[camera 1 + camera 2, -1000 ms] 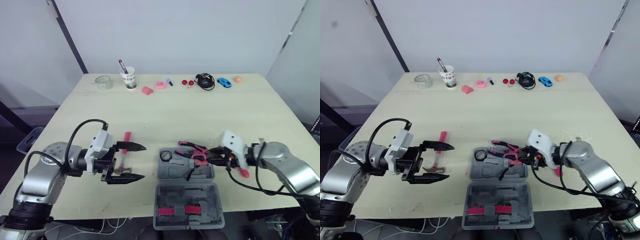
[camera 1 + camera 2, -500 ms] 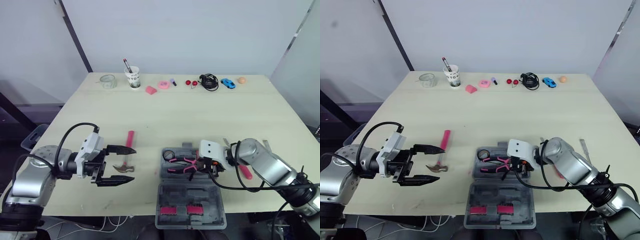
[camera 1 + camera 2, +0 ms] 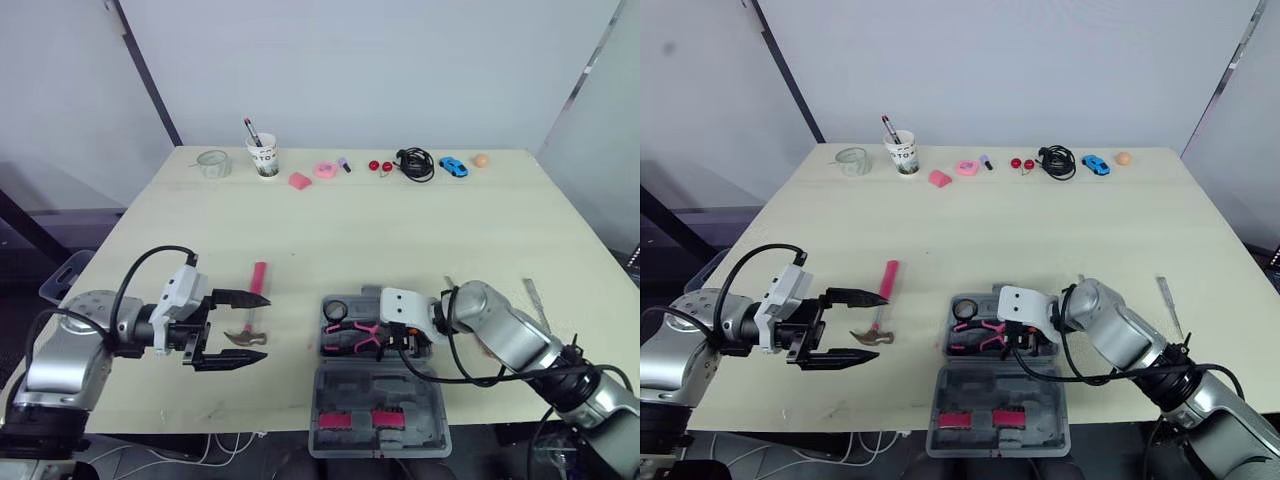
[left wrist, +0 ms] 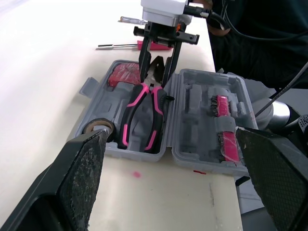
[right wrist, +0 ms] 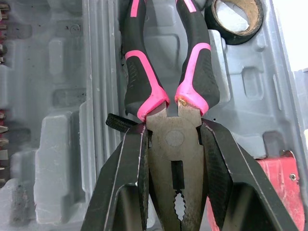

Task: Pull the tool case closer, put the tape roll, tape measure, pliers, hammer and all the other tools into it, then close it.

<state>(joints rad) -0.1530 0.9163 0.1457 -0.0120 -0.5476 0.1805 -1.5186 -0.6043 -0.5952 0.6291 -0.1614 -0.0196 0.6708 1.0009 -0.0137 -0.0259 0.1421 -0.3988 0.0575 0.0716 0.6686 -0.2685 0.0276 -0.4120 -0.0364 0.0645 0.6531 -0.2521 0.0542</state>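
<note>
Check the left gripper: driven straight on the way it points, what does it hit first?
Most likely the tool case: the open left gripper points at its side, bare table between. The pliers, held by the right gripper, lie beyond. Height is unclear, so it might clear the rim.

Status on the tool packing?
Left gripper open, beside hammer on table. Right gripper shut on pliers, lying in open tool case. Tape roll already in.
</note>
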